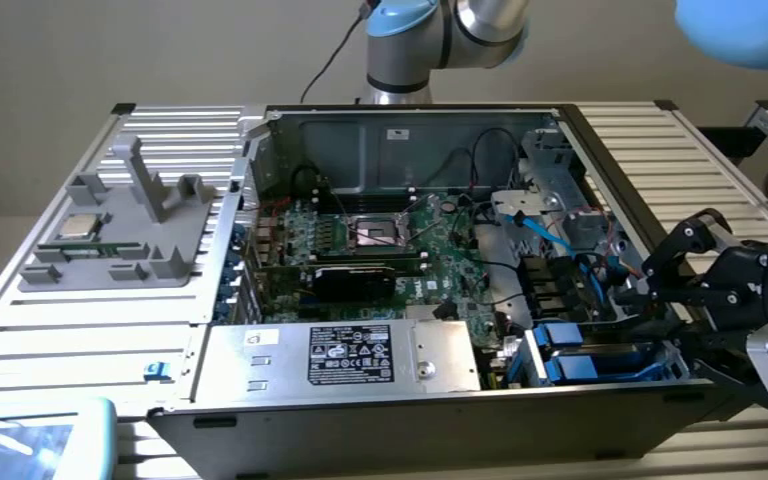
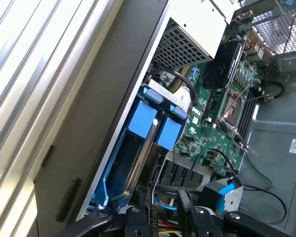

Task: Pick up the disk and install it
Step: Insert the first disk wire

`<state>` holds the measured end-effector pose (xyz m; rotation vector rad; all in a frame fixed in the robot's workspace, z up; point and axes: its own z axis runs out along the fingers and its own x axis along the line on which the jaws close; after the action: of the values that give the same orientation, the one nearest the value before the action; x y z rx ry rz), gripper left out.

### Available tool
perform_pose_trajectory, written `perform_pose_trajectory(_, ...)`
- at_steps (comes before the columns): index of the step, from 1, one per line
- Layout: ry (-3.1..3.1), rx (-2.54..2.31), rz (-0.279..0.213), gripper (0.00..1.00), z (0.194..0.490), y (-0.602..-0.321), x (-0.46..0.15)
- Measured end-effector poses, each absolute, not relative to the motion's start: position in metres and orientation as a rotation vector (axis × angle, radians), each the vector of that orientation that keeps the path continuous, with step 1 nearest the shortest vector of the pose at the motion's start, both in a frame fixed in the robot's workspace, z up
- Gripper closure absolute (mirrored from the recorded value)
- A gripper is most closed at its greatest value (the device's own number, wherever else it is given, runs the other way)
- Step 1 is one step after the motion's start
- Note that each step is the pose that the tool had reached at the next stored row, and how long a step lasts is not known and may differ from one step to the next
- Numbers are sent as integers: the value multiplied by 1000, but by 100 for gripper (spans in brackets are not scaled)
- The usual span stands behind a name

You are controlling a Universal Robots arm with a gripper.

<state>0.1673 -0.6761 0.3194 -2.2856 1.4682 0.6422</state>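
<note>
at the exterior view's left, a grey fixture (image 1: 117, 240) sits on the slatted table (image 1: 37, 330) with a small silver chip (image 1: 80, 226) on it, not part of this step. moving right, the open case (image 1: 424, 430) lies on its side. the silver box (image 1: 344, 355) with the black-and-white label is near the front wall and the motherboard (image 1: 411, 250) is behind it. further right, a blue cable (image 1: 544, 235) runs down toward the drive bay. the disk (image 1: 574, 358) stands on edge in that bay at the case's front corner on the exterior view's right, its blue tabs facing up. the wrist view shows the two blue tabs of the disk (image 2: 155, 126) with a grey metal edge between them and a blue rail running down the case wall. the gripper (image 1: 651, 295) is at the far right, just beside the bay and over the case's side wall. in the wrist view the gripper (image 2: 163, 217) has its fingers (image 2: 137, 219) parted, with only cables showing in the gap, so it is released and grasps nothing. judgement: the disk looks to be in its slot, but whether it is fully seated can't be told. to do this step well, keep the fingers square to the blue tabs, stay clear of the case wall and the loose cables, push straight along the rail and don't twist the carrier.
</note>
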Motion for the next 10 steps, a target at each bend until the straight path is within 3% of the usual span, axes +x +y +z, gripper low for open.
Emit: perform_pose_trajectory(10,1431,-2291,652,65,319,-676,170)
